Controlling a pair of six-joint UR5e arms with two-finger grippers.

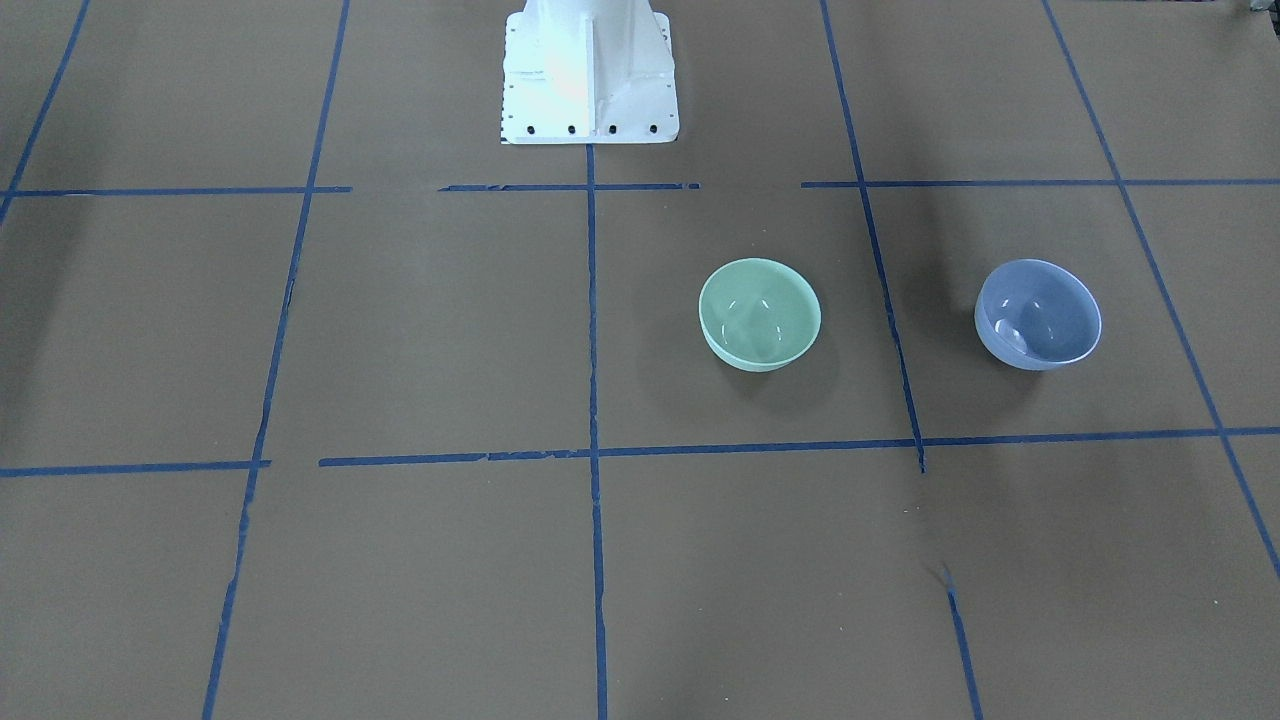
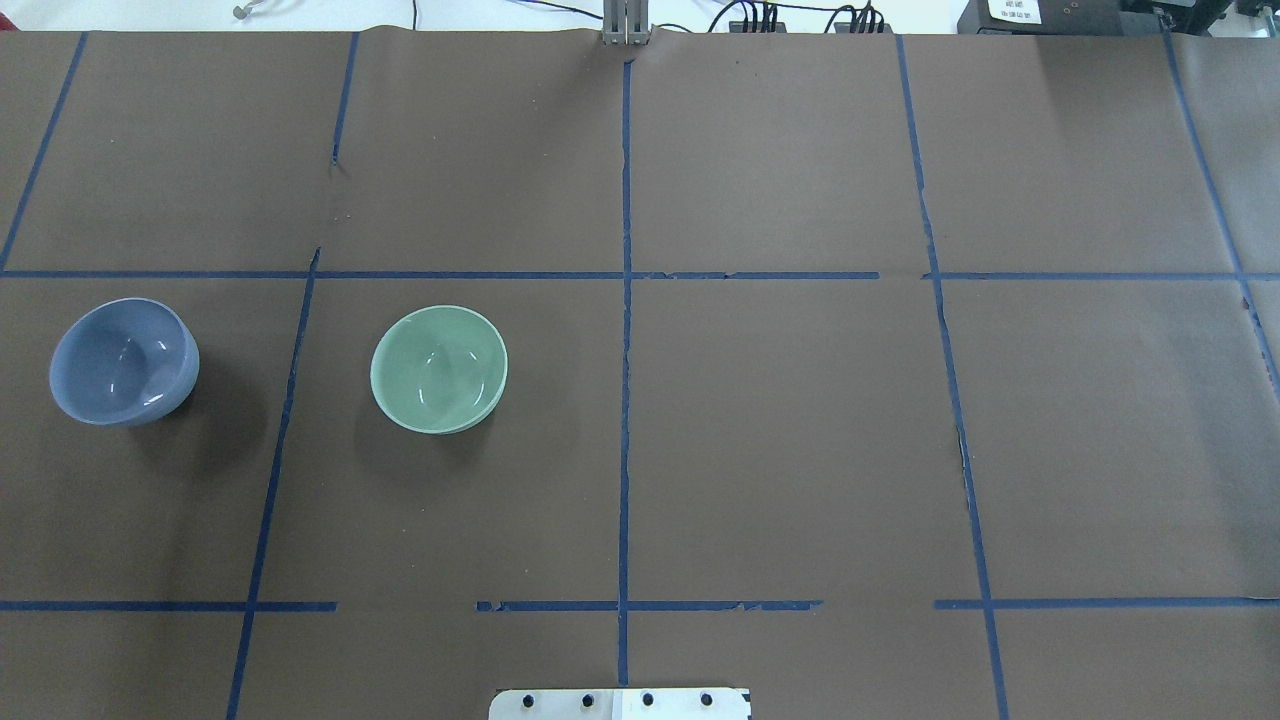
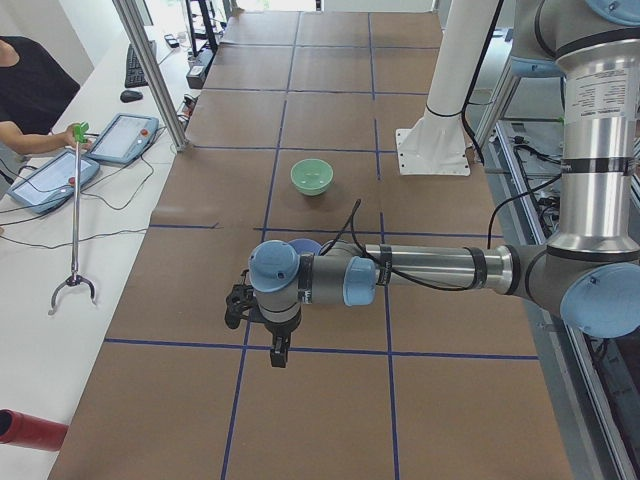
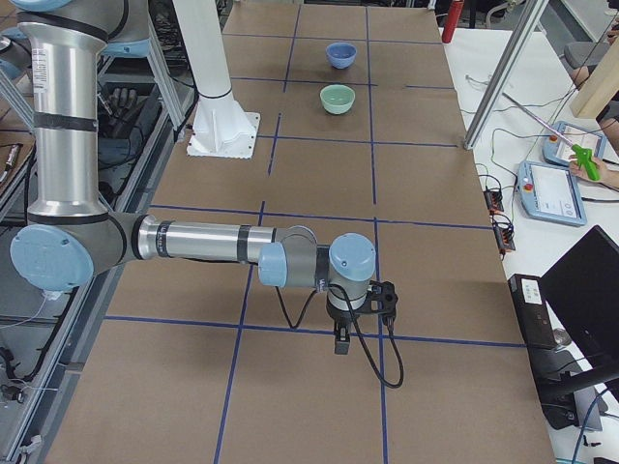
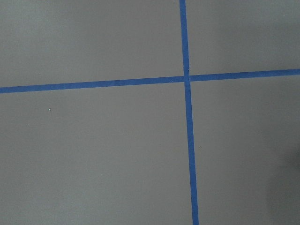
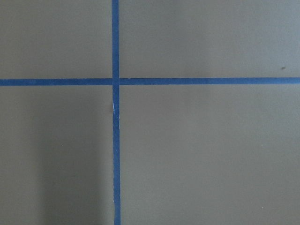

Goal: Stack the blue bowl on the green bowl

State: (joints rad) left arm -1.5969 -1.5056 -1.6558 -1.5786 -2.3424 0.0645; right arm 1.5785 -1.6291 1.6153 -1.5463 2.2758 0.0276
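The blue bowl (image 1: 1038, 315) stands upright on the brown table, on my left side (image 2: 123, 362). The green bowl (image 1: 760, 314) stands upright about a bowl's width and a half from it, nearer the table's middle (image 2: 439, 368). Both are empty and apart. My left gripper (image 3: 278, 352) shows only in the exterior left view, pointing down high over the table, with the blue bowl (image 3: 303, 246) partly hidden behind its arm. My right gripper (image 4: 340, 340) shows only in the exterior right view, far from both bowls. I cannot tell whether either is open or shut. Both wrist views show only paper and tape.
Blue tape lines (image 2: 625, 400) grid the brown paper. My white base (image 1: 588, 75) stands at the robot-side edge. A side bench holds tablets (image 3: 120, 138) and a grabber stick (image 3: 75, 220), with an operator (image 3: 25, 90) beside it.
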